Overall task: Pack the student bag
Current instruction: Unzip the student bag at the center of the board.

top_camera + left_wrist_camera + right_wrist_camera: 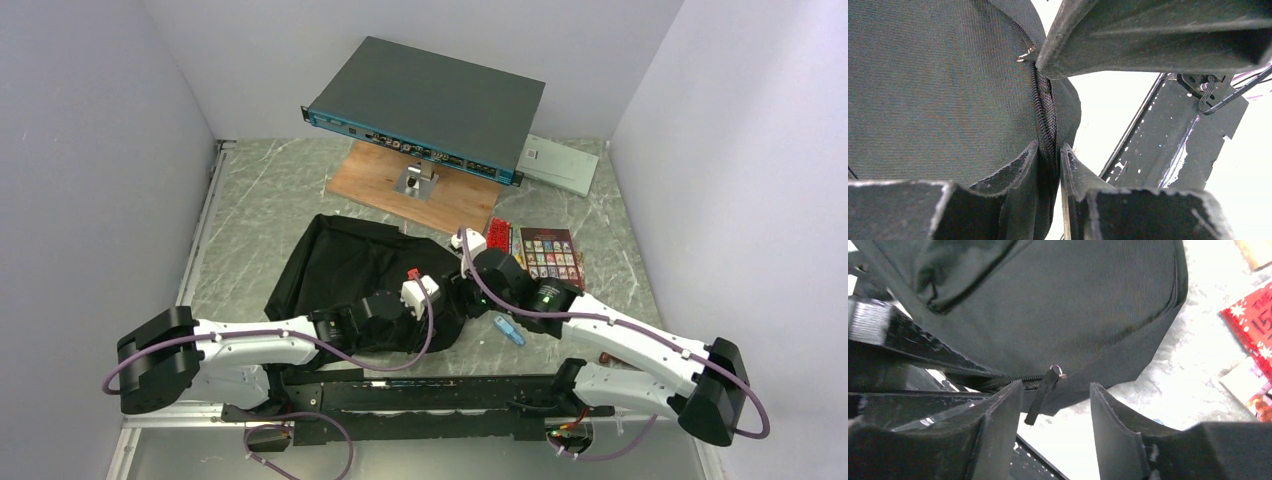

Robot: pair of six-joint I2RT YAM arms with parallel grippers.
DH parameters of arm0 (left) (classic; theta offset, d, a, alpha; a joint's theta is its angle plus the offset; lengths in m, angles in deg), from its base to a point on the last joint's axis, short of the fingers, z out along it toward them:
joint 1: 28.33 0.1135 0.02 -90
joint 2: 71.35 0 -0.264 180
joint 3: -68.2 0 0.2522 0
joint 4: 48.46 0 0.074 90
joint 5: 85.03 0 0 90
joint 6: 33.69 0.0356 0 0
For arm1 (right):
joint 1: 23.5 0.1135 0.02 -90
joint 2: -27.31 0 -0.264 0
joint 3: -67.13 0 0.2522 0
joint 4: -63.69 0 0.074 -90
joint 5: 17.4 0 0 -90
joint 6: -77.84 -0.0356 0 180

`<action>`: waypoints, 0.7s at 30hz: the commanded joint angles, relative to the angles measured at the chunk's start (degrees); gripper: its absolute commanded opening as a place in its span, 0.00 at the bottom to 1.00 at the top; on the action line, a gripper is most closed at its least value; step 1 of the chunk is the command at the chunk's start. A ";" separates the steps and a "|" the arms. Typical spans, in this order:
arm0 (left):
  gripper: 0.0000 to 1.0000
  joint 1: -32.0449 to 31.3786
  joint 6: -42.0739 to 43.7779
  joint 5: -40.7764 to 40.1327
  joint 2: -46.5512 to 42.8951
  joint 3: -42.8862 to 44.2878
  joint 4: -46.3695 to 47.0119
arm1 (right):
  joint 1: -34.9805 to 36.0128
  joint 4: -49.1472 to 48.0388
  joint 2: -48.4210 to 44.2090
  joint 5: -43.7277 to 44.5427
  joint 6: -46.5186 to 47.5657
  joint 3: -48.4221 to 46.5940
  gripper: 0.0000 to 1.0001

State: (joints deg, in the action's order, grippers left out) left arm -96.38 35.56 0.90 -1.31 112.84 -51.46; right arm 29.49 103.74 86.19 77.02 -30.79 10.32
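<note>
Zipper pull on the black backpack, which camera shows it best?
Right wrist view: the zipper pull dangles clear off the backpack seam, between the open jaws of the right gripper. Left wrist shows mainly zipper teeth close up; top external does not show the pull.

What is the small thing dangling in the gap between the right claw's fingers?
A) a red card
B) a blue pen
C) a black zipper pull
C: the right wrist view shows a black zipper pull hanging from the bag between the spread fingers of the right gripper.
</note>
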 commanded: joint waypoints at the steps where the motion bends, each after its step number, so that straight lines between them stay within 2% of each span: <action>1: 0.25 -0.26 -1.09 2.65 0.23 -0.02 3.12 | -0.33 -5.96 -2.79 0.43 -1.33 0.84 0.58; 4: 0.24 -0.24 -1.13 3.14 0.48 0.18 3.21 | -0.57 -7.91 -3.11 1.26 -1.58 1.93 0.64; 7: 0.24 -0.24 -1.11 3.45 0.78 0.55 3.00 | -1.03 -8.61 -2.04 -0.12 -1.49 2.12 0.65; 18: 0.23 -0.24 -1.09 3.29 1.16 0.84 3.26 | -0.58 -3.19 -1.63 -3.85 -4.19 1.32 0.47; 21: 0.23 -0.24 -1.13 3.54 1.62 1.19 3.39 | 0.09 -2.66 -1.65 -2.65 -5.51 1.92 0.48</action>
State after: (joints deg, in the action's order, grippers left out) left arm -96.38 35.54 2.01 -0.33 112.84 -50.95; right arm 28.83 100.20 85.71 74.07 -33.65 12.31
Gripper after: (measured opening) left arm 0.230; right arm 0.472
